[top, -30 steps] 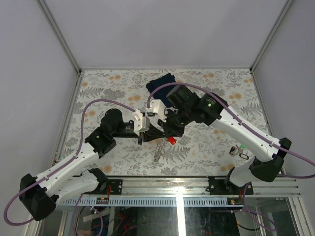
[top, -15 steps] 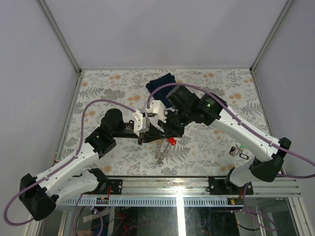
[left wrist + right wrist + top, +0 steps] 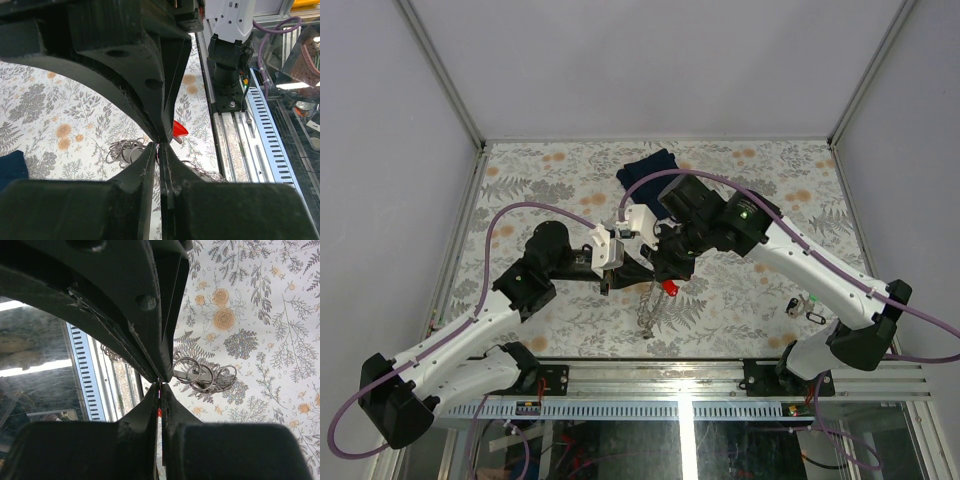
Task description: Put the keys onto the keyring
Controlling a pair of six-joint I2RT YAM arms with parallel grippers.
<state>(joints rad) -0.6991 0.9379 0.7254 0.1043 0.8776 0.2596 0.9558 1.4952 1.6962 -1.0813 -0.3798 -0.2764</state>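
I see the left arm (image 3: 460, 335) and the right arm (image 3: 820, 268) in white shells with black joints; a purple cable (image 3: 532, 205) runs along each; a small green light (image 3: 744, 211) glows on the right one; the fingers (image 3: 125, 90) are matte black.

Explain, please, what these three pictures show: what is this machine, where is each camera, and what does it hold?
Two robot arms are bolted side by side. One picture looks down from above; the other two come from wrist cameras. On the flowered table lie a dark blue cloth and small keys. The left hand and the right hand are both pinched shut, tips meeting, beside a red key and the silvery keyring. What each pinches is hidden.
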